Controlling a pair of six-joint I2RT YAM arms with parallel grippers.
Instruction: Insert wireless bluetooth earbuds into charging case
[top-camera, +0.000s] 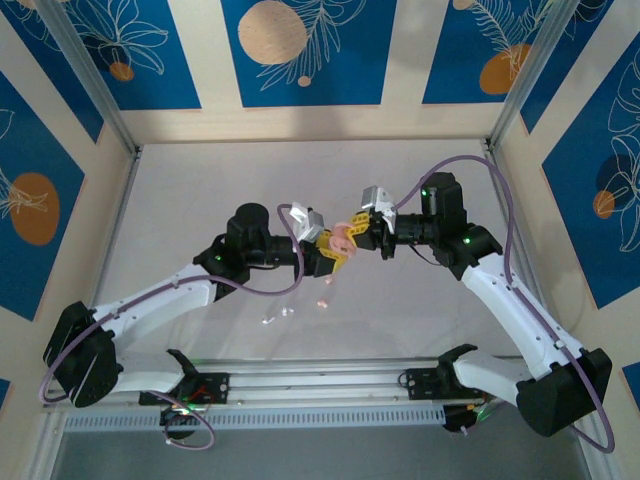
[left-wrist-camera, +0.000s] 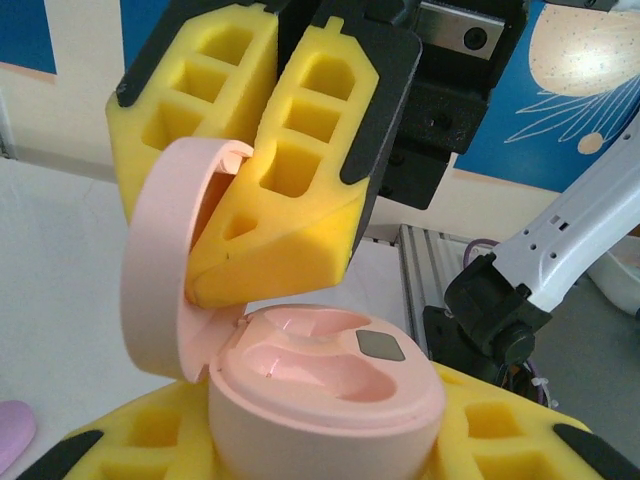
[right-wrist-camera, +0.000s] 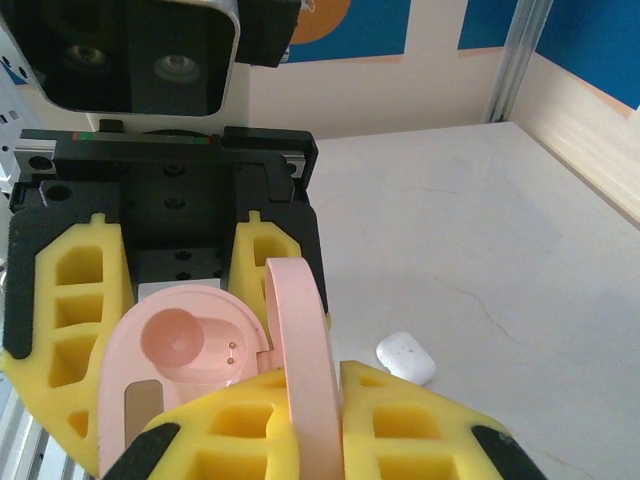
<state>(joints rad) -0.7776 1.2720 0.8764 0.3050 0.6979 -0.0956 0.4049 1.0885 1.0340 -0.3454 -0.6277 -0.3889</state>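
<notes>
Case (top-camera: 343, 238): pink, lid (right-wrist-camera: 300, 360) swung open, wells empty, held above the table (top-camera: 200, 200).
Left gripper (left-wrist-camera: 325, 425): pinching the case's base.
Right gripper (right-wrist-camera: 300, 435): pinching the lid.
Earbuds (top-camera: 322, 300): loose on the table, nearward of the case.
Risk: arms pulling apart could overstrain the hinge; a slack pinch could drop the case.
</notes>
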